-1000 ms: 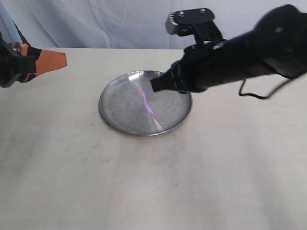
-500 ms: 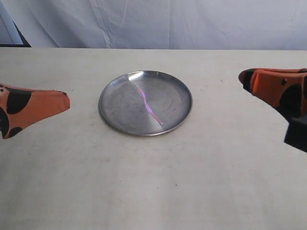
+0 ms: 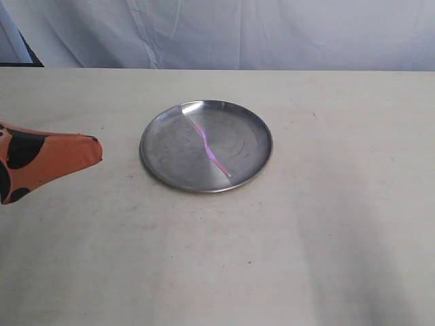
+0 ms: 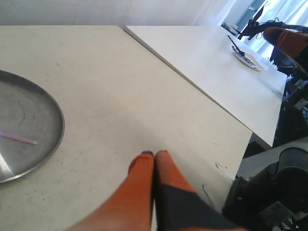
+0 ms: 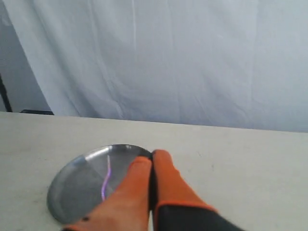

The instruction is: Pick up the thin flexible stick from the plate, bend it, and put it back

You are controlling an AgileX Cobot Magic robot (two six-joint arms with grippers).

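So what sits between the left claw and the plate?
Only bare table, seen in the exterior view; the shut left claw sits apart from the plate.

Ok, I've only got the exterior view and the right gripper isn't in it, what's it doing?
Observer: The right wrist view shows the right gripper shut and empty.
Operator: Is it pointing at the plate?
Observer: Roughly. The plate shows beyond its tips, partly hidden by them, with the thin flexible stick lying in it.
Operator: And the left one, open or shut?
Observer: The left gripper is shut too, holding nothing, over bare table.
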